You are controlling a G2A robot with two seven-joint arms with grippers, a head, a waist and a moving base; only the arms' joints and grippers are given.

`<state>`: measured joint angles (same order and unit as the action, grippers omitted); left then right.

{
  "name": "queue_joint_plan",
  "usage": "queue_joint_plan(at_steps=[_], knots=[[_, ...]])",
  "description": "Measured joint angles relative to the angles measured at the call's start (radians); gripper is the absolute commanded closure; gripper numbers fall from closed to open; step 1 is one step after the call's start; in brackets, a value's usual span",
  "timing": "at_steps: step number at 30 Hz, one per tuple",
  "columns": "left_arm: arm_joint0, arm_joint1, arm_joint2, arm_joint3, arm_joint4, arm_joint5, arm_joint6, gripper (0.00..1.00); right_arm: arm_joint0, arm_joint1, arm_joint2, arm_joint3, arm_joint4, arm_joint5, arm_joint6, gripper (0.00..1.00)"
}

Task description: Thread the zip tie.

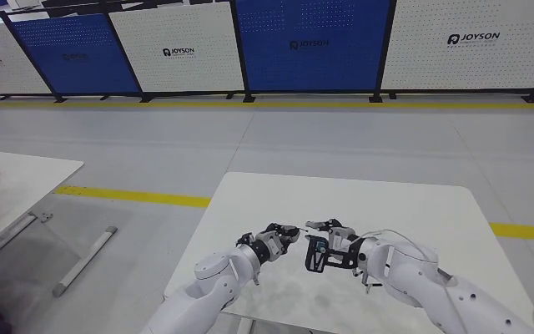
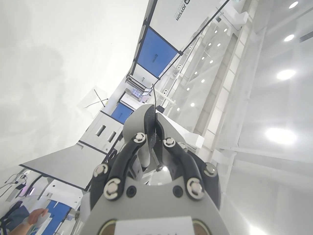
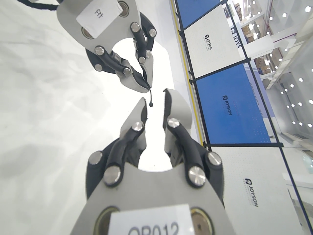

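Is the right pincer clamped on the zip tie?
No. The right pincer is open and clear of the zip tie, whose end hangs from the shut left pincer.

White worktop (image 1: 400, 209) at six o'clock, standing on a pale grey floor (image 1: 292, 138) that is glossy and bright. A yellow line (image 1: 133, 196) runs across that floor from nine to three, passing behind the worktop. Up at twelve o'clock there's a black-framed fence, a blue panel (image 1: 313, 42) alternating with a white pegboard panel (image 1: 175, 46). Second white table (image 1: 33, 179) at nine o'clock. Overhead, round ceiling lights (image 2: 285, 74) glow in rows.
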<state>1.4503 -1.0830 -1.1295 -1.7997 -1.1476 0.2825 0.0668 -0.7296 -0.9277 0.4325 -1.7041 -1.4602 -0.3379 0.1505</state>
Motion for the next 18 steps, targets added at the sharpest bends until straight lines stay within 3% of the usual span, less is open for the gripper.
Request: queue_joint_plan(at_steps=[3,7,10,13,18], knots=[[0.006,0.000,0.002,0.001,0.055,-0.026,0.008,1.00,-0.051,0.026,0.058,-0.010,0.014,0.000,-0.027,0.00],[0.027,-0.001,0.021,-0.006,0.196,-0.109,0.033,1.00,-0.129,0.069,0.129,-0.020,0.095,-0.002,-0.037,0.00],[0.053,-0.002,0.047,-0.005,0.337,-0.194,0.057,1.00,-0.148,0.093,0.134,-0.031,0.208,-0.002,-0.025,0.00],[0.077,-0.005,0.075,0.003,0.462,-0.263,0.072,1.00,-0.126,0.111,0.108,-0.022,0.291,-0.002,0.016,0.00],[0.079,-0.005,0.080,0.004,0.481,-0.270,0.073,1.00,-0.122,0.111,0.109,-0.020,0.302,-0.002,0.024,0.00]])
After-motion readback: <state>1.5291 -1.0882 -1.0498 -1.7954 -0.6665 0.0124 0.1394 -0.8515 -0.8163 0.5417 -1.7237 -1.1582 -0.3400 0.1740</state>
